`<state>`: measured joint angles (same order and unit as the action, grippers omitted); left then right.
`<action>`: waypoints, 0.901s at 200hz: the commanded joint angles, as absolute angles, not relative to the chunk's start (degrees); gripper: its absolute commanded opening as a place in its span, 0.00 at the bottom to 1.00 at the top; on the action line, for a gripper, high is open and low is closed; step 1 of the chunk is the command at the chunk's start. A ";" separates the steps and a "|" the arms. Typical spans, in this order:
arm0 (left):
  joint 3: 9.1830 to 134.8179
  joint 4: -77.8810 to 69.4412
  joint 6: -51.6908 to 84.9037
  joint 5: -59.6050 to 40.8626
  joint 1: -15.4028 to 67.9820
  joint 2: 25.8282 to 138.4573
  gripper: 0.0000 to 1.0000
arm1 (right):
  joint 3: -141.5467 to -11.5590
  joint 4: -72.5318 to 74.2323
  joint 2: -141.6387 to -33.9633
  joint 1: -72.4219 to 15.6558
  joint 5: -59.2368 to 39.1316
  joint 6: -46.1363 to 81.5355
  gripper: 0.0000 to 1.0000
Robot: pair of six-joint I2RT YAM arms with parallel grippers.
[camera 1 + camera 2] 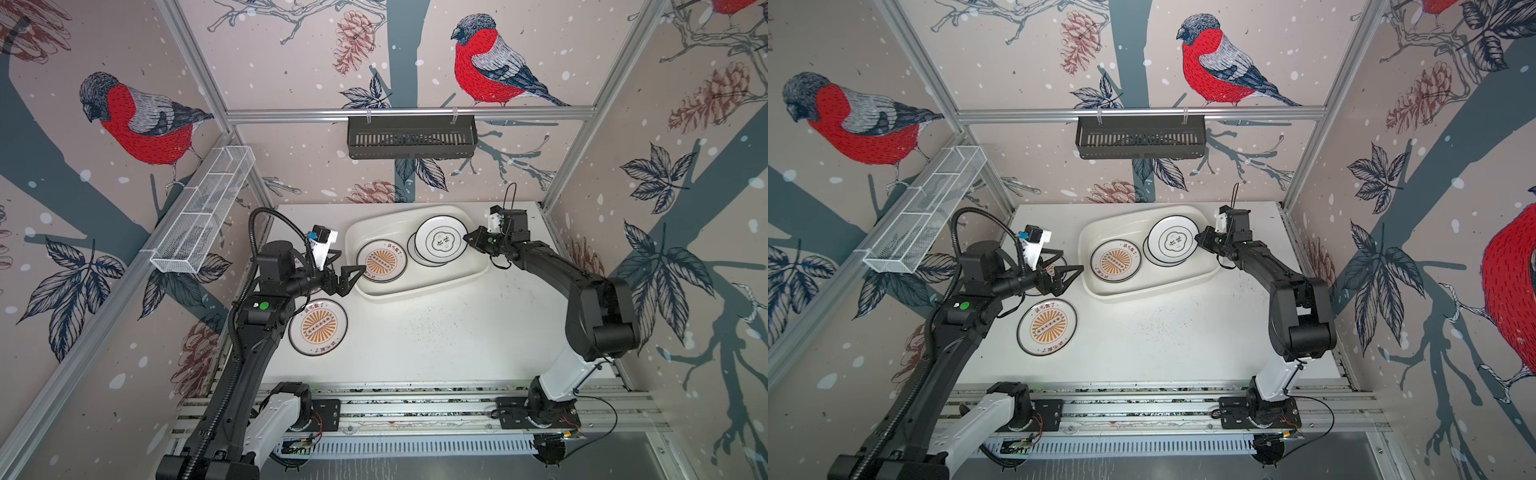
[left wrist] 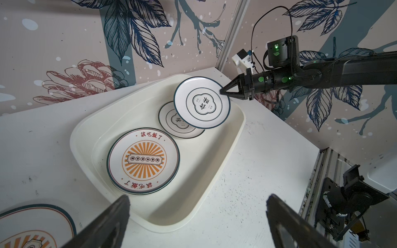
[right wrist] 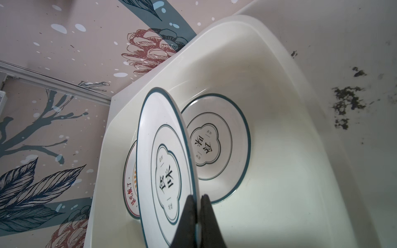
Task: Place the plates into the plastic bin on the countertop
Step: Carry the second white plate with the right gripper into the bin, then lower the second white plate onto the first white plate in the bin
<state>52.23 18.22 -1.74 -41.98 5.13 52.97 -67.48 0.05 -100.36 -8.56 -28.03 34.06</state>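
Note:
The cream plastic bin (image 1: 415, 293) lies at the back of the white countertop (image 1: 436, 332). A sunburst plate (image 1: 381, 261) and an emblem plate (image 3: 217, 139) lie flat inside it. Above that emblem plate hangs a second emblem plate (image 1: 440, 241), tilted, with my right gripper (image 1: 467, 237) shut on its rim (image 3: 197, 197). My left gripper (image 1: 353, 279) stands open and empty at the bin's left end (image 2: 198, 197). One sunburst plate (image 1: 318, 327) rests on the countertop in front of the left arm. Another plate (image 2: 32, 227) lies partly hidden under that arm.
A black slotted basket (image 1: 411, 137) hangs on the back rail. A white wire mesh basket (image 1: 203, 212) hangs on the left wall. Aluminium frame posts stand at the back corners, and the arms' mounting rail (image 1: 415, 409) runs along the front edge.

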 commanded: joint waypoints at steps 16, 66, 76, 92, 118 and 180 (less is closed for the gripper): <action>52.12 16.04 -2.20 -42.80 5.02 52.86 0.98 | -70.48 0.93 -104.67 -8.88 -26.49 32.47 0.02; 51.98 16.00 -2.36 -42.89 5.04 52.66 0.98 | -73.41 -1.00 -108.90 -9.62 -24.23 32.19 0.02; 51.94 16.06 -2.46 -42.98 5.01 52.64 0.98 | -74.11 -1.59 -109.58 -9.69 -23.83 32.19 0.02; 51.86 16.07 -2.42 -43.07 5.01 52.56 0.98 | -75.13 -2.39 -110.63 -9.92 -23.21 32.25 0.02; 51.91 15.92 -2.37 -43.33 5.01 52.39 0.98 | -76.91 -3.50 -111.99 -10.52 -22.15 31.90 0.03; 51.82 15.92 -2.40 -43.59 5.04 51.96 0.98 | -79.36 -4.75 -114.60 -10.92 -21.80 32.50 0.04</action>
